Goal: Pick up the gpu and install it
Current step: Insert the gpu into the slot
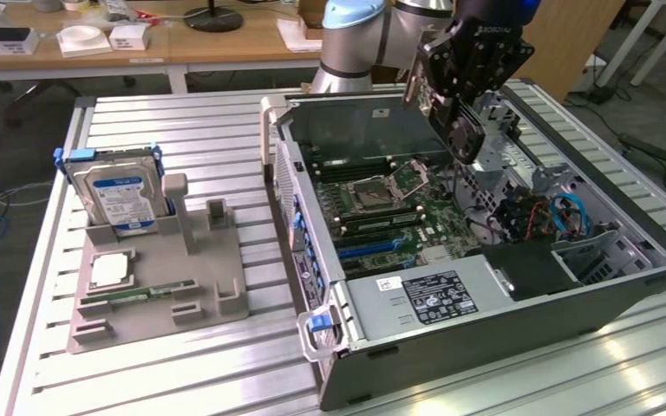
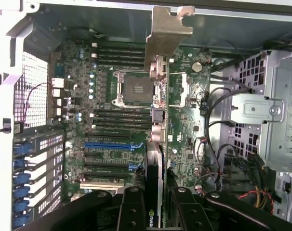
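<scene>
The gpu (image 1: 463, 132) is a dark card with a round fan. It hangs tilted above the open computer case (image 1: 484, 334), over the right side of the motherboard (image 1: 385, 204). My gripper (image 1: 458, 102) is shut on its upper part. In the wrist view the gpu (image 2: 156, 125) is seen edge-on, its silver bracket (image 2: 167, 29) at the far end. It is clamped between my black fingers (image 2: 131, 209), with the gripper (image 2: 155, 204) above the motherboard (image 2: 112, 96). A blue expansion slot (image 2: 107, 144) lies beside the card's line, apart from it.
A grey fixture (image 1: 166, 290) on the slatted table holds an upright blue-labelled hard drive (image 1: 119, 195), a processor (image 1: 111, 270) and a RAM stick (image 1: 125, 297). Inside the case are the power supply (image 1: 426, 295), a metal drive cage (image 2: 266, 110) and loose cables (image 2: 218, 144).
</scene>
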You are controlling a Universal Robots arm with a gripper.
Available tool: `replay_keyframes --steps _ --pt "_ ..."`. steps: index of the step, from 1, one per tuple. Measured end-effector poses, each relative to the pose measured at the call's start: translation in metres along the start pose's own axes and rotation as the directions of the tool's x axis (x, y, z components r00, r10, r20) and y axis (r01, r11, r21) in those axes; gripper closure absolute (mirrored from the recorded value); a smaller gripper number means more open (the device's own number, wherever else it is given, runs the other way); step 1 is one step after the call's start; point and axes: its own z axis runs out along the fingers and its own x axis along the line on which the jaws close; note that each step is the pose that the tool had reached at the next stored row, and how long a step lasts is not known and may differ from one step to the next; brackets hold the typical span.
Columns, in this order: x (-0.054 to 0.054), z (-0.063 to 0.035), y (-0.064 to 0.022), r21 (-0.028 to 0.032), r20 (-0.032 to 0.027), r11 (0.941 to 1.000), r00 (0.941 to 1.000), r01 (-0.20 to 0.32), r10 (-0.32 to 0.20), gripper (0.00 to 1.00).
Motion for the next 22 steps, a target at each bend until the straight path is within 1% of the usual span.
replay_keyframes --steps 6,9,11,16,19,22 --pt "0.0 0.0001 -0.0001 -0.0001 -0.0016 0.9979 0.9979 0.065 -0.065 0.73" --pt "0.0 0.0002 -0.0001 -0.0009 -0.0024 0.9948 0.9948 0.102 -0.102 0.73" --pt "0.0 0.0002 -0.0002 -0.0011 -0.0031 0.9916 0.9916 0.13 -0.13 0.73" --pt "0.0 0.0004 -0.0002 -0.0023 -0.0046 0.9807 0.9807 0.196 -0.196 0.73" --pt "0.0 0.0005 -0.0002 -0.0029 -0.0055 0.9716 0.9716 0.237 -0.237 0.73" --pt "0.0 0.0006 -0.0003 -0.0037 -0.0063 0.9612 0.9612 0.276 -0.276 0.73"
